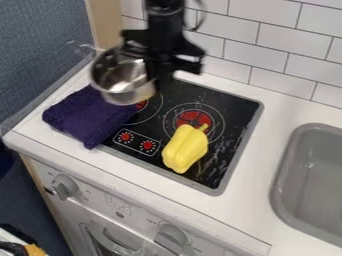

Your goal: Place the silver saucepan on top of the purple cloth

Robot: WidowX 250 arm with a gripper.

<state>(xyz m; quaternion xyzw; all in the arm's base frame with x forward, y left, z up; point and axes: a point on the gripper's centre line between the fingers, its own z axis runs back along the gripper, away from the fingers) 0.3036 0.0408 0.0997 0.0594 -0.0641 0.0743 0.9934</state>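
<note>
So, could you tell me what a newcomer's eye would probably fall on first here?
Probably the bright yellow pepper, lying on the black stovetop towards its front. The shiny silver saucepan would likely come next, held up by the gripper near the back left. Then perhaps the deep purple cloth, bunched at the stovetop's left side.

Your claw (157, 77) is over the cooktop's (230, 107) far left part, with the saucepan (123, 80) held at its left. Left and in front of it, the cloth (87, 115) overlaps counter (244, 200) and cooktop. The pepper (185, 148) lies on the cooktop, in front and slightly right. The sink (282, 165) is well to its right; the wall (277, 35) stands behind.
</note>
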